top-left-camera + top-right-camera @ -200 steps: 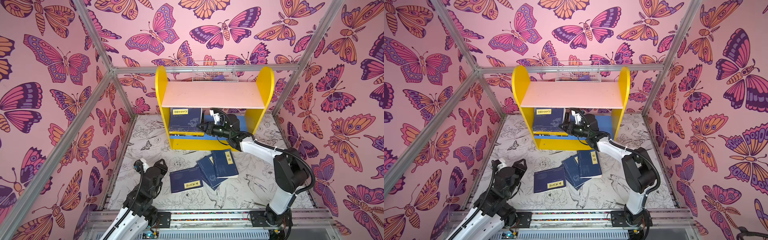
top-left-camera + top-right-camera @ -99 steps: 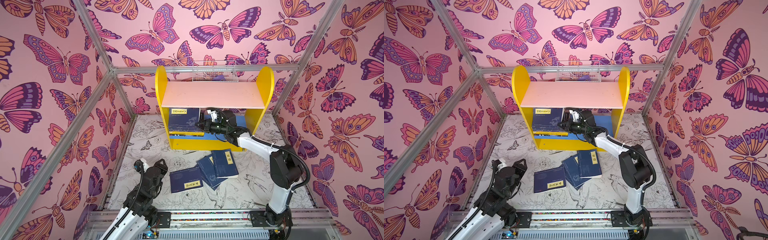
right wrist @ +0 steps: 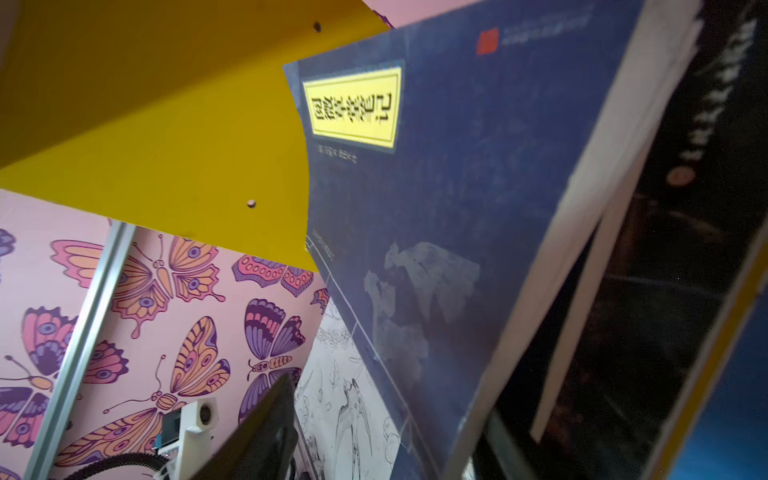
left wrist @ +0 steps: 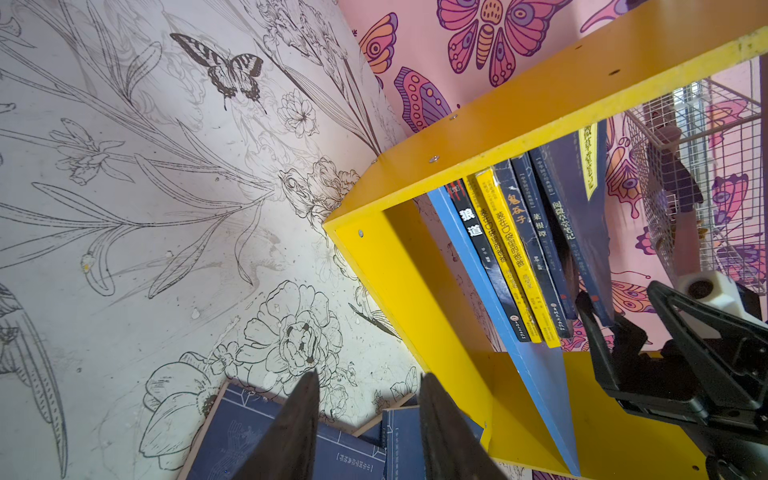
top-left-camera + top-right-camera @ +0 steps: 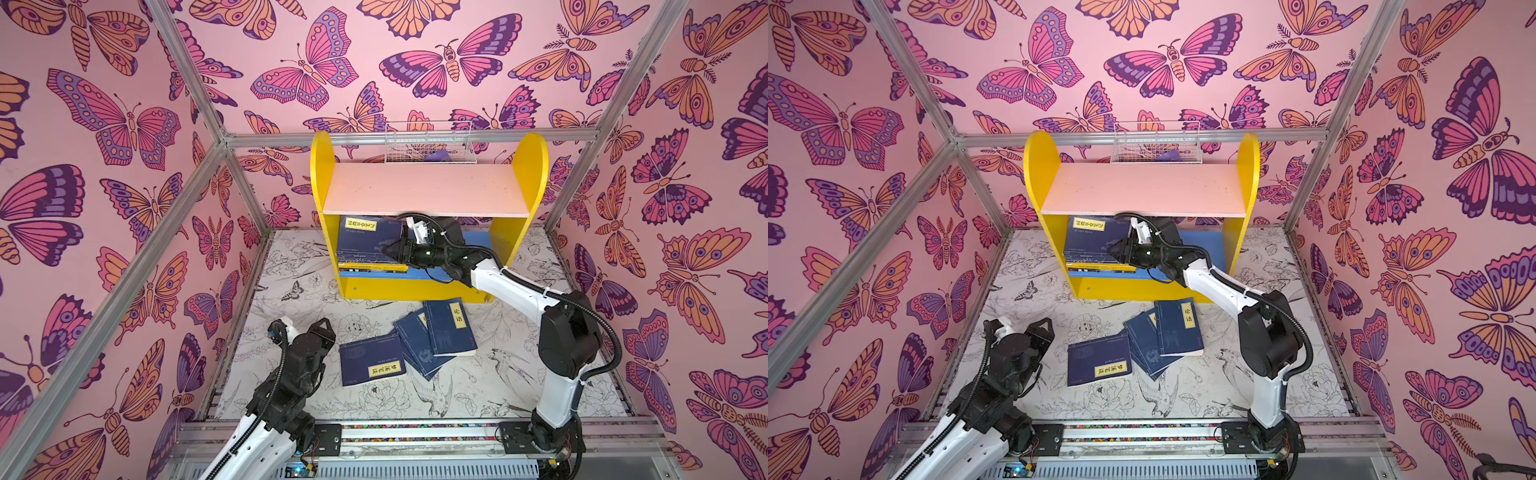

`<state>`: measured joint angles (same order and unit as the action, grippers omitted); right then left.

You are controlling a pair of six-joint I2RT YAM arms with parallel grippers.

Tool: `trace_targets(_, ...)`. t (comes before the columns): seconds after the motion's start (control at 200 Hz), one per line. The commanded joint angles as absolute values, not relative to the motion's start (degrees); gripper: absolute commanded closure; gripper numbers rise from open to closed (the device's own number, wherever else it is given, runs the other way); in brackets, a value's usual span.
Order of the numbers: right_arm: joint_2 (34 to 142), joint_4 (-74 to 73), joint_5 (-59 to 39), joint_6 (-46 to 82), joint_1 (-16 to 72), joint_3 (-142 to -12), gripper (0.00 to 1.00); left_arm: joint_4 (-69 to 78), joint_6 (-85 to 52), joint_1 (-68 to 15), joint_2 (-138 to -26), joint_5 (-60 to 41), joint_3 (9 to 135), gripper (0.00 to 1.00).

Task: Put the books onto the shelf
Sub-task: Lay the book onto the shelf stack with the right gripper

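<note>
Shelved books: a flat stack [image 5: 371, 259] lies on the blue lower board [image 5: 478, 243] of the shelf [image 5: 428, 189], pushed toward its left side panel; in the left wrist view the spines [image 4: 515, 257] show black, yellow and navy.
Top book: a navy paperback with a yellow title label [image 5: 368, 239] lies uppermost, its right edge raised; the right wrist view shows its cover [image 3: 436, 199] close up, tilted off the books beneath.
Books on the floor: four navy paperbacks lie in front of the shelf on the flower-printed mat [image 5: 478, 386]; one [image 5: 371, 365] lies alone to the left, the others overlap.
Shelf: two yellow round-topped side panels, a bare pale pink upper board [image 5: 1142, 189], standing against the back wall.
Right gripper: the right gripper [image 5: 392, 251] reaches under the pink board to the right edge of the stack; in the left wrist view its fingers [image 4: 594, 328] are parted, one on each side of the top book's edge, without a clear pinch on it.
Left gripper: the left gripper [image 4: 368, 415] hangs low near the front left of the mat, well apart from the shelf, fingers partly spread and holding nothing, to the left of the floor books.
Behind: a white wire basket [image 5: 430, 143] sits above the shelf's back.
</note>
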<state>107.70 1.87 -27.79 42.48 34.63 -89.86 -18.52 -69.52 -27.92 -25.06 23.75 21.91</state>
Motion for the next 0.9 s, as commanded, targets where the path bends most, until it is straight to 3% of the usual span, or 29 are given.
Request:
trace_targets(0.0,107.07,8.01,-22.1,38.21,34.78,-95.89,0.28,-19.78,-69.34,-27.77,-25.38,23.22,22.5,0.57)
trace_targets(0.245,106.97,14.68,-15.22,35.58,34.84,-99.61,0.2,-19.78,-69.76,-27.77,-25.83,22.3,22.65,0.57)
trace_targets(0.897,102.72,18.4,-7.0,26.48,36.02,-98.61,0.2,-19.76,-70.0,-27.82,-27.71,21.58,23.36,0.57)
